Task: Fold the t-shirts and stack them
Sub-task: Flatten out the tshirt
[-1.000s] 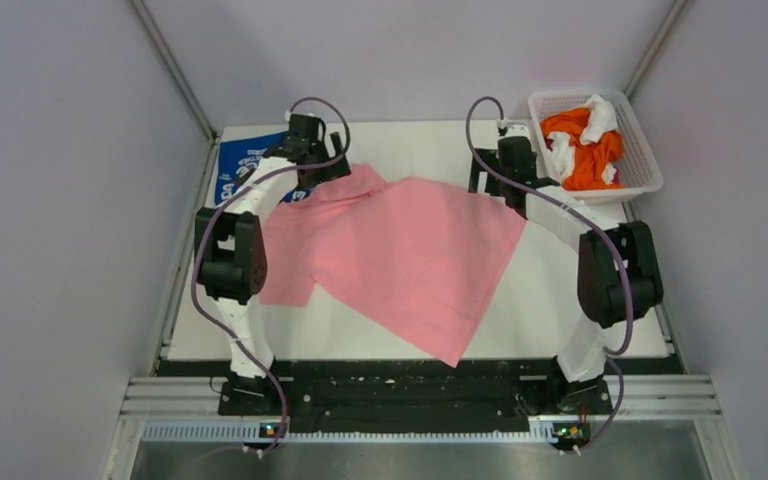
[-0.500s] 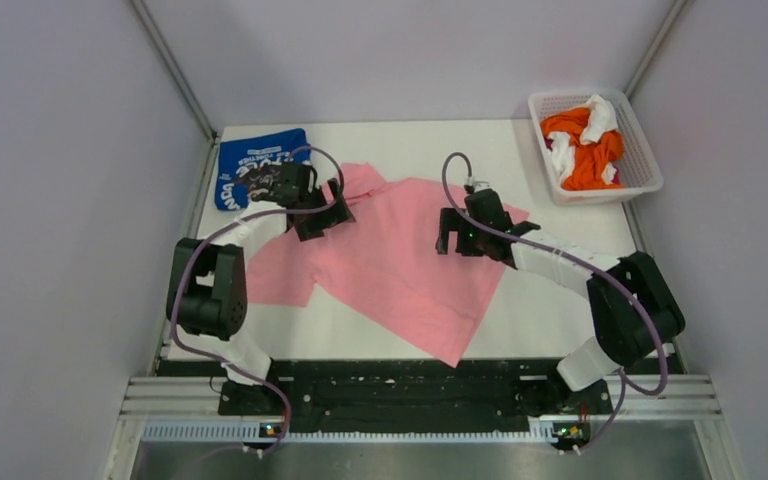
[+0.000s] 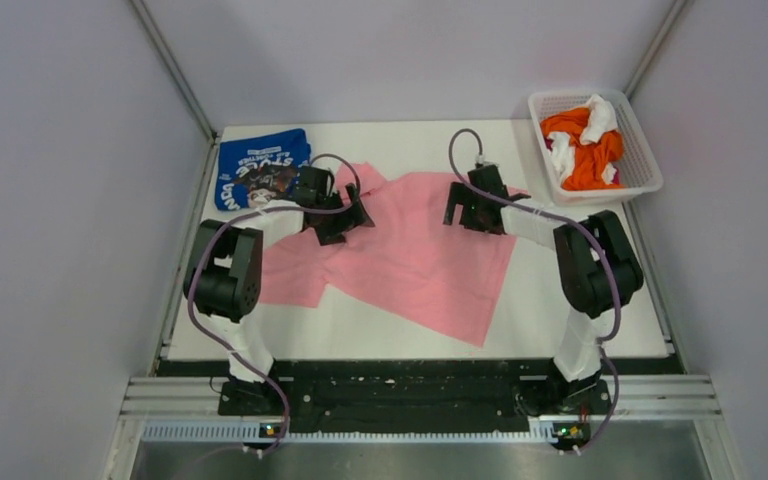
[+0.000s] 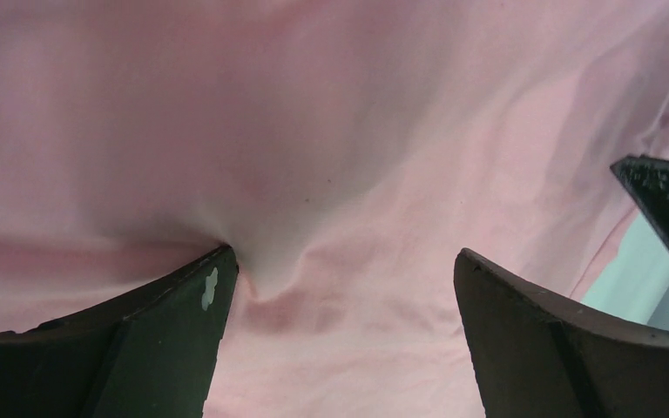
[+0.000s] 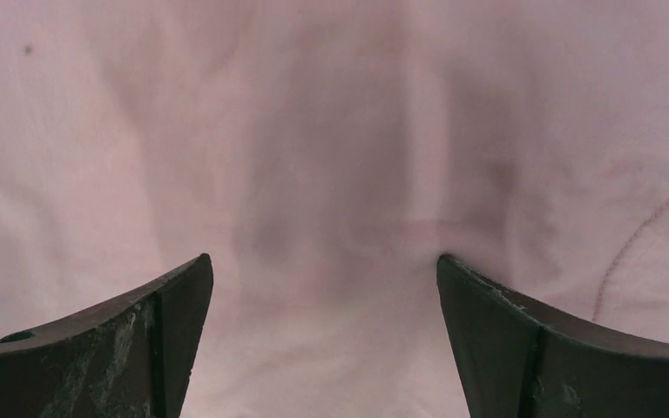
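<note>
A light pink t-shirt (image 3: 415, 265) lies spread and wrinkled across the middle of the white table (image 3: 560, 310). A royal blue t-shirt (image 3: 258, 172) with white lettering lies folded at the back left corner. My left gripper (image 3: 345, 220) is low over the pink shirt's upper left part. In the left wrist view it (image 4: 340, 263) is open, and its left fingertip (image 4: 213, 283) presses a dimple into the pink cloth (image 4: 331, 131). My right gripper (image 3: 465, 207) hangs over the shirt's upper right part. It (image 5: 323, 261) is open too, with only pink cloth (image 5: 314, 131) under its tips.
A white lattice basket (image 3: 638, 135) stands at the back right, holding orange and white cloth (image 3: 585, 140). Grey walls close in the table on the left, the back and the right. The black tip of another gripper (image 4: 666, 205) shows at the right edge of the left wrist view.
Both grippers came from the back of the table down onto the pink shirt and nearer each other. The shirt's near corner drew back and right. The blue shirt now shows almost fully.
</note>
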{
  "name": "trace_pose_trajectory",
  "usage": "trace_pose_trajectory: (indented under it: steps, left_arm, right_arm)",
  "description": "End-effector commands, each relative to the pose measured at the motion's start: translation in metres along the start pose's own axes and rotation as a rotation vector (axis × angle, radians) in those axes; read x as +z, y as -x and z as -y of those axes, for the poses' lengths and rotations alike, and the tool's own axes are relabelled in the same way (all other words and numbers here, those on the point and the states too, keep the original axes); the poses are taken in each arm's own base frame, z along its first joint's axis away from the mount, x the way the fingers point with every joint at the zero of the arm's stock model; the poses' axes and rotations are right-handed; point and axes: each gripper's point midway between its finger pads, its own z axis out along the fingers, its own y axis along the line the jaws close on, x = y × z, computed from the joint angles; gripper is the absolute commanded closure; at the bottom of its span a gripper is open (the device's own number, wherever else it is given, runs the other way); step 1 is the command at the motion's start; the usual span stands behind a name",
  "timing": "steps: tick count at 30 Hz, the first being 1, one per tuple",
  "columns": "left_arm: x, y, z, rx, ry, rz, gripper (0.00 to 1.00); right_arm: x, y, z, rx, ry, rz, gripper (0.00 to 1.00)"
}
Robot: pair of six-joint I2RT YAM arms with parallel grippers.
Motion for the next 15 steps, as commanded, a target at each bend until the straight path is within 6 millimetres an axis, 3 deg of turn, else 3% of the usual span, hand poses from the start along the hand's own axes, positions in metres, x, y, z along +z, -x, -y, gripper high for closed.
trace_pose_trajectory:
  steps: [1, 5, 8, 13, 15]
  left_arm:
    - [0.021, -0.013, 0.022, -0.016, -0.034, -0.061, 0.01]
    - [0.030, -0.013, 0.056, 0.023, -0.092, -0.059, 0.01]
    - [0.030, -0.004, 0.083, 0.067, -0.130, -0.043, 0.01]
    - [-0.011, 0.019, 0.109, 0.127, -0.144, 0.062, 0.01]
    - [-0.036, 0.020, 0.105, 0.143, -0.120, 0.114, 0.01]
  right_arm:
    - [0.030, 0.014, 0.038, 0.040, -0.091, -0.029, 0.01]
    - [0.053, 0.048, 0.062, 0.046, -0.134, -0.001, 0.01]
    - [0.051, 0.082, 0.069, 0.022, -0.158, 0.034, 0.01]
    - [-0.010, 0.127, 0.062, 0.018, -0.166, 0.167, 0.01]
    - [-0.037, 0.124, 0.064, 0.046, -0.167, 0.201, 0.01]
